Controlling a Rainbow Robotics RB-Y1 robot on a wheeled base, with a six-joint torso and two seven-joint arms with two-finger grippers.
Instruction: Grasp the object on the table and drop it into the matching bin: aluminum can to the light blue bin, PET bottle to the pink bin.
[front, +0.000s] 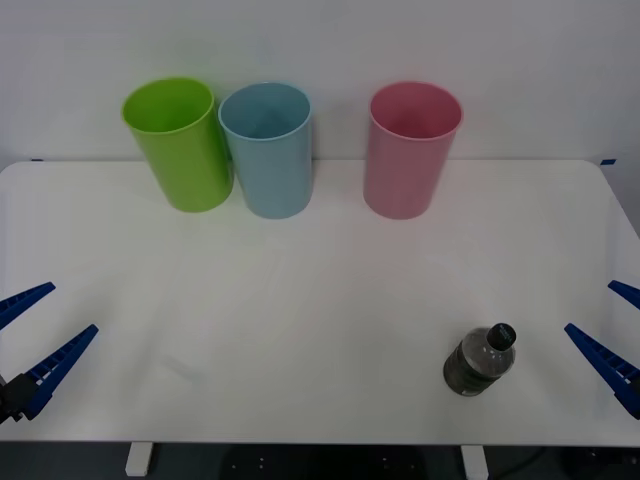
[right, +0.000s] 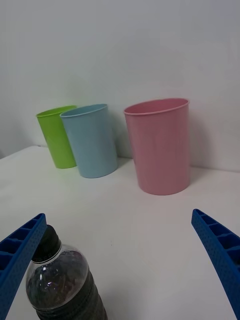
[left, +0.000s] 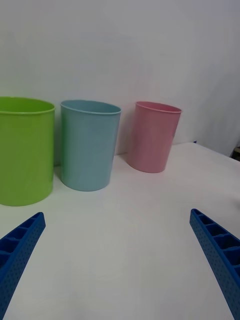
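Our PET bottle stands upright, well in front of the pink bin, just beside our right gripper, spread wide and empty. Left gripper waits, equally wide. Looks light, smooth, slippery: we'd pinch mid-body, below the cap.

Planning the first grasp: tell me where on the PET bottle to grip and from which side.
Grip the PET bottle around its round body, below the black cap. It stands upright near the open right gripper, so come in level from the robot's right with that arm.
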